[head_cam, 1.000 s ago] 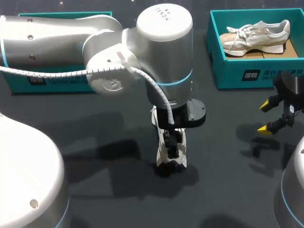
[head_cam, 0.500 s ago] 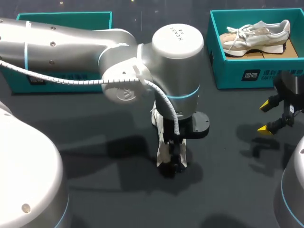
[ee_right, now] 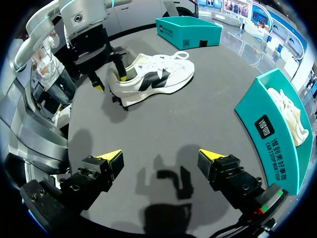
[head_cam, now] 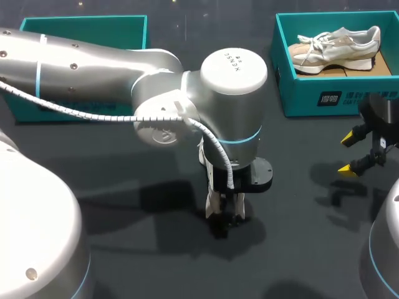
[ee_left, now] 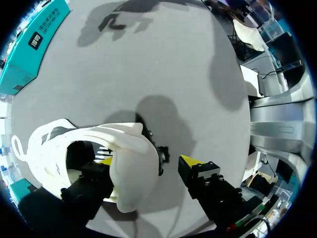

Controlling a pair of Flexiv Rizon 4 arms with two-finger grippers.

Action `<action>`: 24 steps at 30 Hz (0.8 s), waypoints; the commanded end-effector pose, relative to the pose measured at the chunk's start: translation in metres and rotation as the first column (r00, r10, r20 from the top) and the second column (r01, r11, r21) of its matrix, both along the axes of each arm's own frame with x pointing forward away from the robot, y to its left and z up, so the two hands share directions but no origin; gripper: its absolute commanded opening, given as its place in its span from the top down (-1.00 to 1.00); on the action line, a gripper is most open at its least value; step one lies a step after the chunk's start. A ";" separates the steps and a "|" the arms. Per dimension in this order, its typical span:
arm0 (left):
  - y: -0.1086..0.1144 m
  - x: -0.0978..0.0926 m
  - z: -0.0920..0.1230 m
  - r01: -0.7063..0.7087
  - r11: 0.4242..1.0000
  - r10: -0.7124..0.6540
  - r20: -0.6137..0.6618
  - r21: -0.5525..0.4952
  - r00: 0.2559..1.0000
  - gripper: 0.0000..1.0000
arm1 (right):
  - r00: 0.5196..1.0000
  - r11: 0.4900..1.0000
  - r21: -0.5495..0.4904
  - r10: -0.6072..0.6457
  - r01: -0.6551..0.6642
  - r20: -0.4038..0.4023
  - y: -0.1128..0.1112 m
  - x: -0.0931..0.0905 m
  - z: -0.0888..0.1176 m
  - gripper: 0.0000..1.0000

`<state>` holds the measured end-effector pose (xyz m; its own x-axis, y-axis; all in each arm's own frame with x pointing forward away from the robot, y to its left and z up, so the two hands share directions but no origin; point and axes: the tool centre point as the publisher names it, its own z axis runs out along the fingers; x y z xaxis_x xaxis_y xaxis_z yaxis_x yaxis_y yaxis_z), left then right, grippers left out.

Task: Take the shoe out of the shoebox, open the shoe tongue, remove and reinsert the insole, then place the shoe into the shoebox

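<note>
A white shoe with black side marks (ee_right: 151, 78) lies on the dark table, mostly hidden under my left arm in the head view (head_cam: 214, 200). My left gripper (ee_left: 148, 161) straddles its heel from above. One yellow tip is inside the shoe's opening. The other is outside behind the heel (ee_left: 133, 168), with a small gap to it, so the gripper stands open. The right wrist view shows the same straddle (ee_right: 110, 78). My right gripper (ee_right: 161, 161) hangs open and empty over bare table, well to the right of the shoe (head_cam: 356, 153).
A teal shoebox (head_cam: 299, 93) at the back right holds a second pale shoe (head_cam: 336, 45). Another teal box (head_cam: 81, 25) stands at the back left, partly behind my left arm. Bare table lies between the shoe and my right gripper.
My left wrist has shifted a little right and down over the shoe's heel. Its fingers have drawn closer together around the heel. The right arm has not moved.
</note>
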<state>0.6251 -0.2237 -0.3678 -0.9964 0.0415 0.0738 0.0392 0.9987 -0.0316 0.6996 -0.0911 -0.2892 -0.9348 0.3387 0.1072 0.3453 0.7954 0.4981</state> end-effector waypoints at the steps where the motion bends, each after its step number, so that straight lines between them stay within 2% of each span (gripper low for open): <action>1: 0.002 -0.001 -0.004 -0.001 1.000 0.001 0.003 -0.008 1.000 -0.45 | 1.000 1.000 -0.002 -0.001 0.001 0.002 0.000 -0.002 0.000 -1.00; 11: 0.000 0.000 -0.010 -0.016 1.000 0.016 0.019 -0.008 1.000 -0.33 | 1.000 1.000 -0.002 -0.001 0.001 0.002 0.000 -0.002 0.000 -1.00; 12: 0.000 0.001 -0.011 -0.021 1.000 0.021 0.021 -0.007 1.000 -0.26 | 1.000 1.000 -0.002 -0.001 0.001 0.002 0.000 -0.002 0.000 -1.00; 19: 0.000 0.000 -0.011 -0.031 1.000 0.031 0.026 -0.003 0.999 0.36 | 1.000 1.000 -0.002 -0.001 0.001 0.002 0.000 -0.002 0.000 -1.00; 21: 0.000 0.000 -0.011 -0.036 0.999 0.036 0.027 -0.001 0.999 0.94 | 1.000 1.000 -0.002 -0.001 0.001 0.002 0.000 -0.002 0.000 -1.00; 22: 0.000 0.000 -0.011 -0.035 0.999 0.035 0.026 0.000 0.999 1.00 | 1.000 1.000 -0.002 -0.001 0.001 0.002 0.000 -0.002 0.000 -1.00; 24: 0.001 0.000 -0.011 -0.037 0.999 0.037 0.024 0.002 0.999 1.00 | 1.000 1.000 -0.002 -0.001 0.001 0.002 0.000 -0.002 0.000 -1.00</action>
<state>0.6248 -0.2215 -0.3792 -0.9988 0.0041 0.0495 0.0025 0.9995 -0.0319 0.6996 -0.0911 -0.2892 -0.9348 0.3387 0.1072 0.3453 0.7954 0.4981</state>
